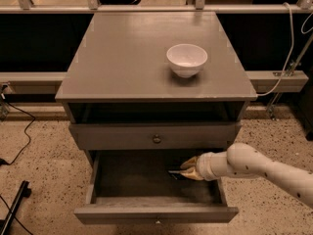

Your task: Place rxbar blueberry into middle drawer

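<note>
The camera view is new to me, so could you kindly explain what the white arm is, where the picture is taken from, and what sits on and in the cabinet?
There is one camera view, looking down on a grey cabinet from its front; where the camera is mounted is not on record. The white arm reaching in from the right belongs to a mobile robot. At its end is the gripper, and its two tan fingers are letting go of a small dark bar, the rxbar blueberry. The gripper is inside the pulled-out middle drawer, toward its right side. Above it, the upper drawer, with a round knob, is shut. A white bowl stands on the cabinet top.
</note>
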{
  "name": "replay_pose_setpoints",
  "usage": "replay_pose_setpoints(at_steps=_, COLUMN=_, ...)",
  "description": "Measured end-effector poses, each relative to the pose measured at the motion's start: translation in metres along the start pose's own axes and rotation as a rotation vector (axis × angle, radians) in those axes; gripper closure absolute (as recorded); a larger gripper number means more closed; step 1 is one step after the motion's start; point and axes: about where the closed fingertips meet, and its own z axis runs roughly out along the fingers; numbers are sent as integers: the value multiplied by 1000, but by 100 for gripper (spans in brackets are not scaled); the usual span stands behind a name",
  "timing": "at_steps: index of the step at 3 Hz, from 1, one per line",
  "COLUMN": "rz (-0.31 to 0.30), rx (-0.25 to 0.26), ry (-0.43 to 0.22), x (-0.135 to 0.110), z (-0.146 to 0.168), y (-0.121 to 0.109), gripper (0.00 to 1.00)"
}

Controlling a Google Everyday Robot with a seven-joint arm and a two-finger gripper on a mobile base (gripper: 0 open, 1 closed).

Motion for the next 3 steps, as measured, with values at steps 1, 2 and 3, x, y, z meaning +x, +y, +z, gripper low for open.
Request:
replay_pose_setpoints(at_steps=1, rz=14, rx=12, ry=-26, x=3, z=-12, y=17, gripper=27)
replay_pose_setpoints(at_steps=2, rz=16, rx=9, ry=-27, x=3, z=-11, y=19, gripper=0)
replay_pose_setpoints(at_steps=3, rz=16, rx=9, ry=-27, x=3, z=-11, y=19, gripper=0)
